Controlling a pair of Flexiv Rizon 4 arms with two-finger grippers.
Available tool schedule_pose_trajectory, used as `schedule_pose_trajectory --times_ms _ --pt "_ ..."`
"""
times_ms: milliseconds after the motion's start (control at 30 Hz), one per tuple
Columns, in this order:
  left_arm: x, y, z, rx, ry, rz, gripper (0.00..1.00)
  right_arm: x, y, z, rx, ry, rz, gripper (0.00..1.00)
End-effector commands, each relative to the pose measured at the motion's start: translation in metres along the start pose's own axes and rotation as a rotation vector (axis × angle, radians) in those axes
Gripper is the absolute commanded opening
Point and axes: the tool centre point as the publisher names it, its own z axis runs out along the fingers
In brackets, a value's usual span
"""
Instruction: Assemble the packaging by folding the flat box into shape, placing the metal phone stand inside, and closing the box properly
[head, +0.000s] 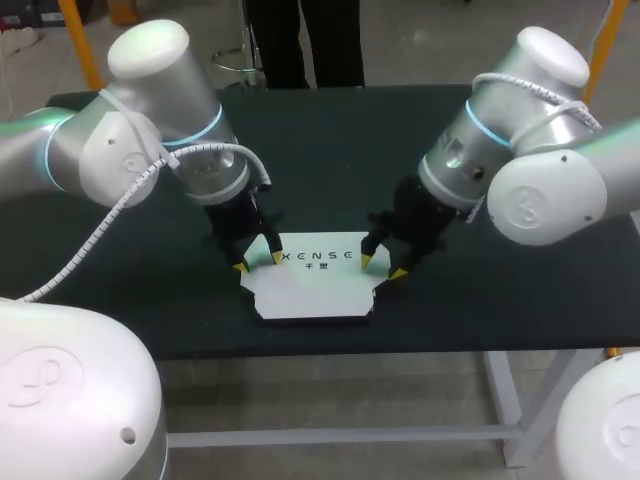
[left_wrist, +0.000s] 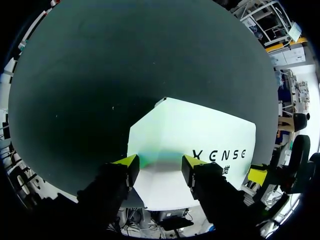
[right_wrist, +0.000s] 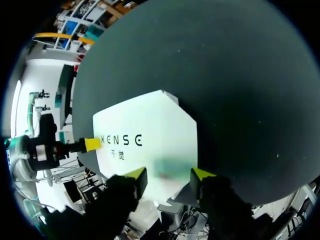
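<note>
Box (head: 315, 288) flat near bench (head: 330, 140) front edge, centre. Likely thin card: light, floppy, creases easily. Left claw (head: 258, 262), right claw (head: 382, 266) open over far corners, holding nothing. Best pinch side flaps.

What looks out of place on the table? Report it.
Nothing spilled or damaged. The white box lies flat near the table front edge, left end effector and right end effector open at its far corners. No metal phone stand shows.
</note>
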Motion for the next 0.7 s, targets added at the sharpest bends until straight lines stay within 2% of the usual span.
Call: schedule_pose_trajectory --times_ms 33,367,600,700 --pt "0.0006 0.0012 0.0044 0.000 -0.005 0.006 0.59 -0.0007 0.0067 0.0043 0.033 0.013 -0.004 0.56" --pt "-0.0028 0.0063 0.0031 0.007 0.010 0.021 0.58 -0.0018 0.0110 0.0101 0.037 0.027 -0.013 0.53" --pt "-0.0034 0.0074 0.0038 0.011 0.036 0.036 0.56 -0.0025 0.0128 0.0115 0.015 0.033 -0.034 0.59" --pt "-0.0039 0.0079 0.0046 0.012 0.046 0.042 0.56 -0.0022 0.0149 0.0131 0.012 0.040 -0.040 0.58"
